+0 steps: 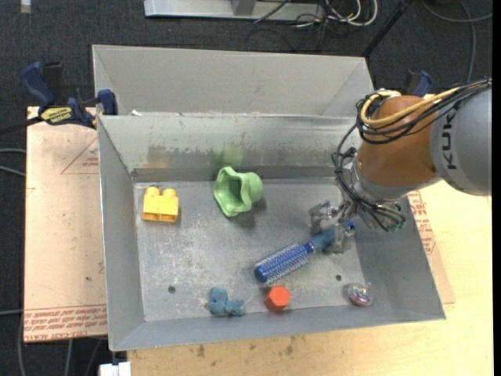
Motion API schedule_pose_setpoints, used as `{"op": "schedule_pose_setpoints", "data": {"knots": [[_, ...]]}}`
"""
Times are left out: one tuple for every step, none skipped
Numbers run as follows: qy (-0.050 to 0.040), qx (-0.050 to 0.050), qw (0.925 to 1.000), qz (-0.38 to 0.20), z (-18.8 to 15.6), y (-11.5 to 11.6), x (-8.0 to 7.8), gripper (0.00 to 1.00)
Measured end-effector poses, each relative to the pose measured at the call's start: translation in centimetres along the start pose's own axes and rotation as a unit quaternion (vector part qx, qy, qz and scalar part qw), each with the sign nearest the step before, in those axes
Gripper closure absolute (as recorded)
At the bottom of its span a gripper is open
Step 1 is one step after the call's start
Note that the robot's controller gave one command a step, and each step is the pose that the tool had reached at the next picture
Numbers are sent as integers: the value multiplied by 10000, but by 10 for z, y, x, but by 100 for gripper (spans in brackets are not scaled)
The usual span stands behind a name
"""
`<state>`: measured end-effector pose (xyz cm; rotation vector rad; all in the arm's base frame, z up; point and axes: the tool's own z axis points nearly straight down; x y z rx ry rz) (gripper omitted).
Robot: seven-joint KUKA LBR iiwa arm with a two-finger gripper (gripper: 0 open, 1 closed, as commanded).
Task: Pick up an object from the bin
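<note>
My gripper [329, 228] hangs low over the right half of the bin, under the orange wrist cover. It stands open, with nothing gripped between the fingers [319, 212]. A blue bristly brush [283, 262] lies slantwise on the bin floor. Its upper right handle end reaches up to the gripper's lower finger; whether they touch I cannot tell. A small round silvery thing with pink on it [359, 294] lies near the front right corner, below the gripper.
A green crumpled cup-like thing [237, 190] lies at the back middle, and a yellow toy brick [160, 204] at the back left. Near the front wall lie a small red piece [276, 298] and a grey-blue toy [225, 304]. The arm comes in over the right wall.
</note>
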<state>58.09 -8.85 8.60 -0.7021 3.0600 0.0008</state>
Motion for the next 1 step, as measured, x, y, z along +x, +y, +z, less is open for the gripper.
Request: {"op": "schedule_pose_setpoints", "data": {"knots": [[-30, 21, 9998, 185, -115, 26, 14, 100]]}}
